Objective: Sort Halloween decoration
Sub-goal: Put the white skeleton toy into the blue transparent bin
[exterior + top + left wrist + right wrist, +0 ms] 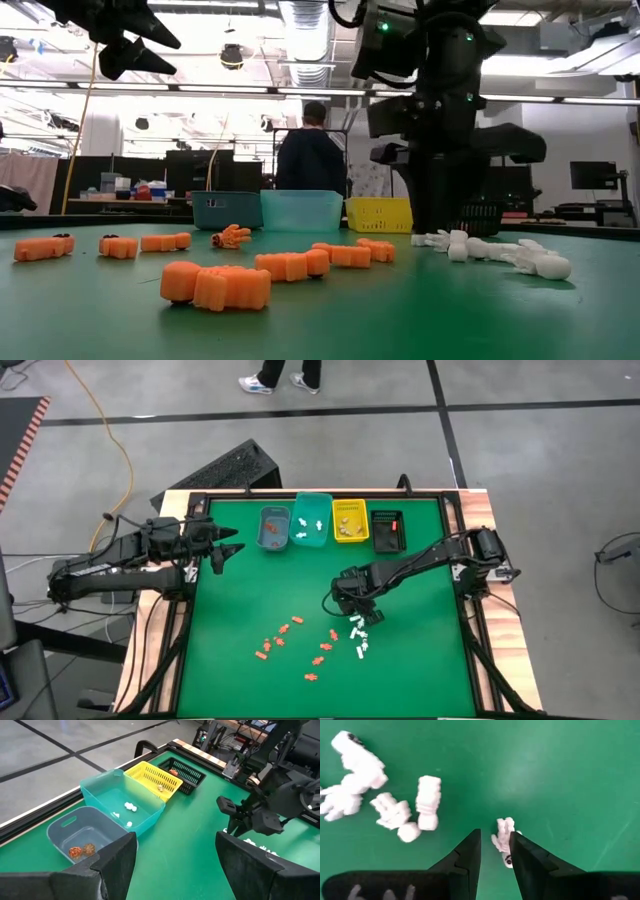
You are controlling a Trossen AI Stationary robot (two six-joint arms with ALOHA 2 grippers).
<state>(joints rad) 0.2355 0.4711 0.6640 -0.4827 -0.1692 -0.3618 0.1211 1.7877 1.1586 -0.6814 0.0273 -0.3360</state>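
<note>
The right gripper (495,851) is held low over the green table (260,590), its fingers parted around a white figure (505,840) (not clamped). More white figures (359,637) and orange figures (290,643) are scattered nearby, while the left gripper (228,548) is kept partly open near the grey bin (273,528).

Green felt-topped bench (400,680); orange-red (285,630) and white (358,632) tiny plastic figurines; grey-blue (273,529), teal (311,520), yellow (350,522) and black (387,531) rectangular bins.

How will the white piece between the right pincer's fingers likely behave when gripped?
The white piece looks tiny and knobbly, so probably light and apt to twist or slip between the right pincer fingers. It lies flat on the green mat, so rolling seems unlikely.
</note>
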